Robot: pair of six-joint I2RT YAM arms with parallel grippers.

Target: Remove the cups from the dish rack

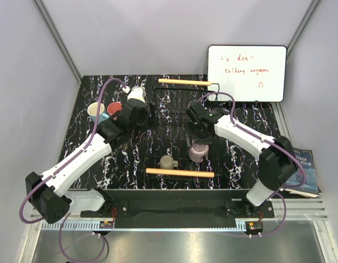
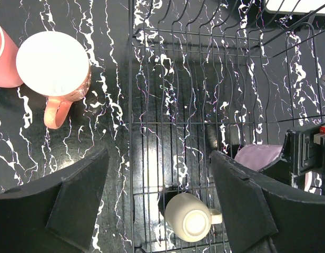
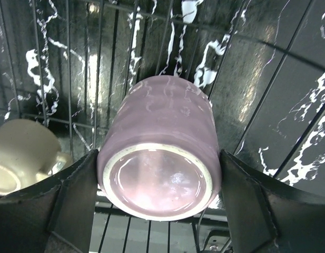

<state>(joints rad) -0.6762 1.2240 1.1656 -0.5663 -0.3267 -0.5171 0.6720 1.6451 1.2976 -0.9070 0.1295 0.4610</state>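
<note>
Black wire dish rack (image 1: pixel 182 118) in the middle of the marbled table (image 1: pixel 251 164), with two mugs in it.
The right gripper (image 3: pixel 158 158) has its fingers (image 3: pixel 78 195) pressed against both sides of the mauve mug (image 3: pixel 159 118), which stands upside down in the rack. The left gripper (image 2: pixel 159 158) hangs spread wide and empty over the rack's left edge. The olive-grey mug (image 2: pixel 191 221) sits upturned just beside the mauve one. The terracotta mug (image 2: pixel 52 63) and the pink mug (image 2: pixel 1 58) stand touching on the table outside the rack.

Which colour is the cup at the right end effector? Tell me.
The cup is mauve; right wrist view.
</note>
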